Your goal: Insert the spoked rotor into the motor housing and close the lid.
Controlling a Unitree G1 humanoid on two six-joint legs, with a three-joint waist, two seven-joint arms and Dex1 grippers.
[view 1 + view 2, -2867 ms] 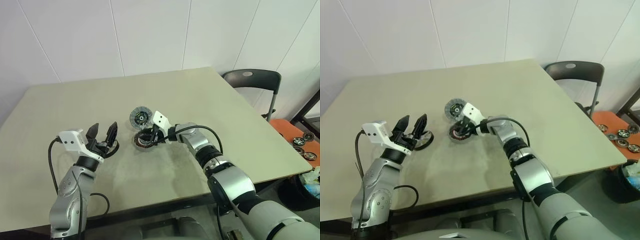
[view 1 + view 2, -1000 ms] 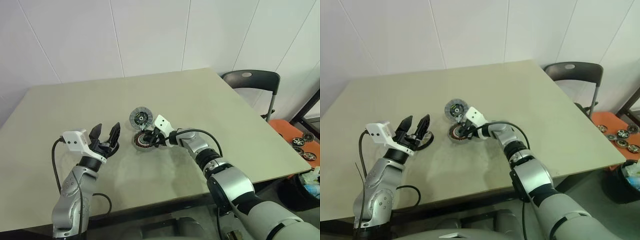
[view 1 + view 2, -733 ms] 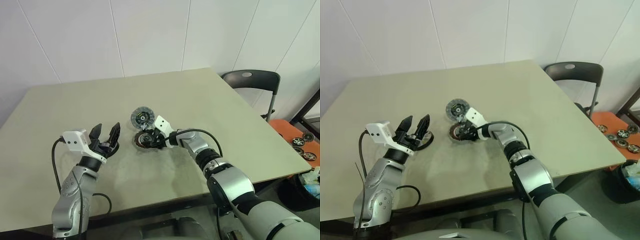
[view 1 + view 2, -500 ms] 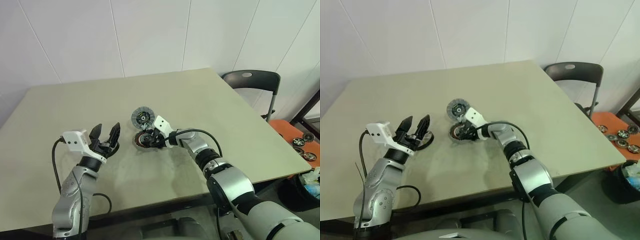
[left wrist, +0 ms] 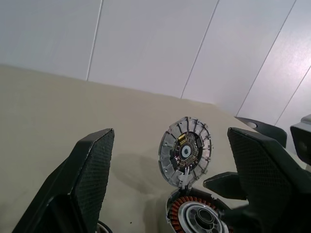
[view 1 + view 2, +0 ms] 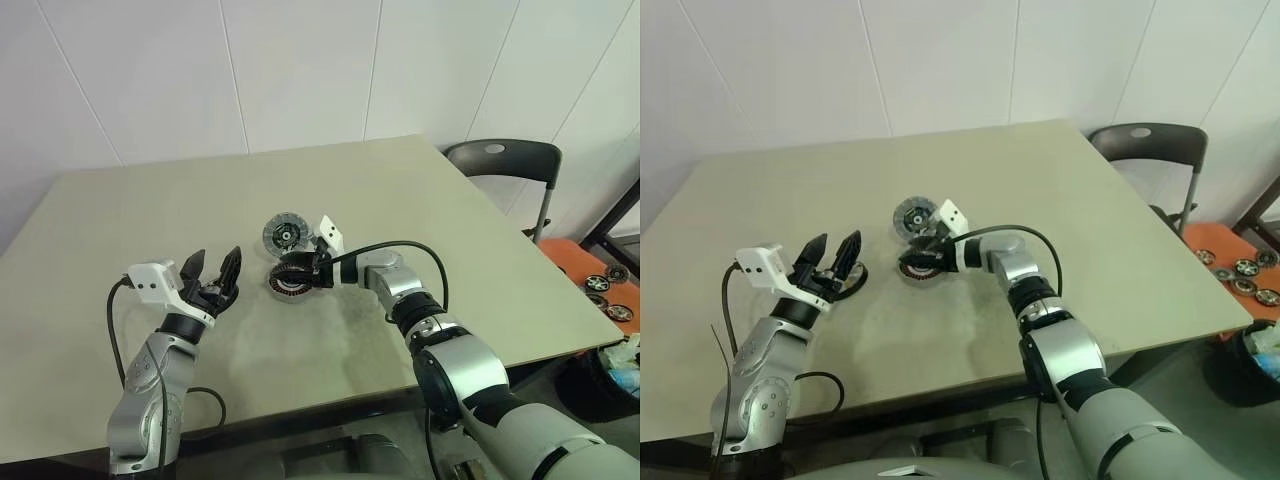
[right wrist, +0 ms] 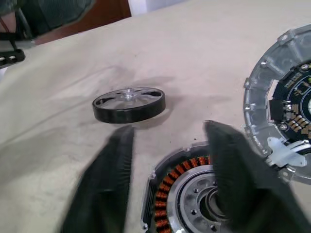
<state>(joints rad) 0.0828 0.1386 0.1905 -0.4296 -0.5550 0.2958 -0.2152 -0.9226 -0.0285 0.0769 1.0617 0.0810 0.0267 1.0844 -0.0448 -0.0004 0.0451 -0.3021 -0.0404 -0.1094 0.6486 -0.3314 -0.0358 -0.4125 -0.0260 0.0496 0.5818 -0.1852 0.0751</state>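
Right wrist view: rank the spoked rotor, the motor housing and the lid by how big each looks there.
1. Motor housing and lid: both cut off by the picture's edge and nearer the camera, so unranked against each other.
2. Spoked rotor: looks smallest, but lies farther away.

My two arms are silver-grey metal with rounded joint shells and black bands between segments. Each wrist carries a small white box, and a thin black cable loops from it back along the forearm. The left claw (image 6: 212,279) and the right claw (image 6: 297,272) each have two black, wedge-shaped fingers (image 5: 90,179) with a finely ribbed inner face.
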